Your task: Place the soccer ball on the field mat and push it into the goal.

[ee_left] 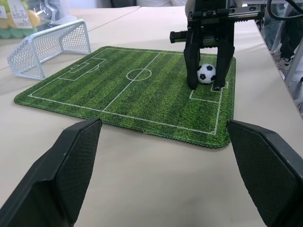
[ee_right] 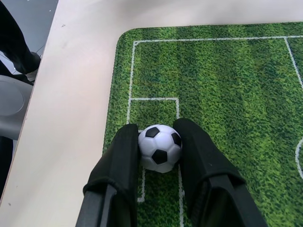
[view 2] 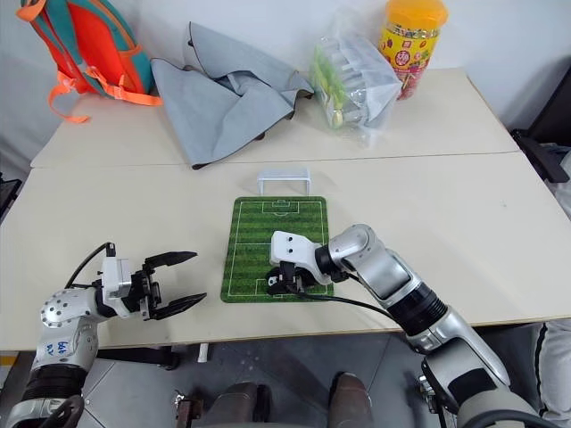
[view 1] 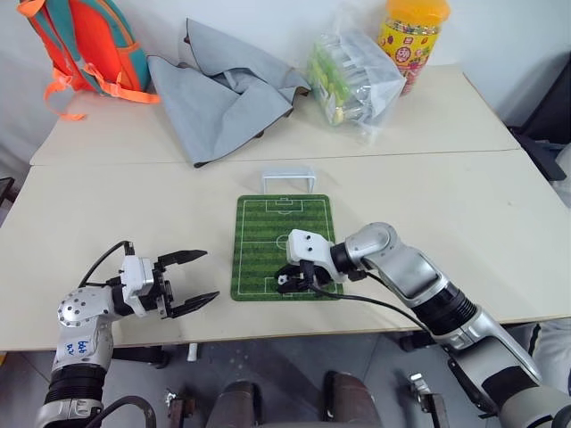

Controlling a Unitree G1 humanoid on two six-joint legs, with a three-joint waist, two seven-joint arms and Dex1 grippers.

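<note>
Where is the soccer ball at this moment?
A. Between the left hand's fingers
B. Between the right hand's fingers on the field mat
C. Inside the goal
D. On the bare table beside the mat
B: the soccer ball sits between the right hand fingers, over the field mat near its penalty box lines.

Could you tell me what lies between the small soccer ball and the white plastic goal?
Only bare green field mat, seen from the head views.

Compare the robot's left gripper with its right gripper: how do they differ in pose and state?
The left gripper is open and holds nothing; the right gripper is shut on the soccer ball. The left gripper hovers beside the field mat above the table; the right gripper is down on the mat's near end. Both have two black fingers.
</note>
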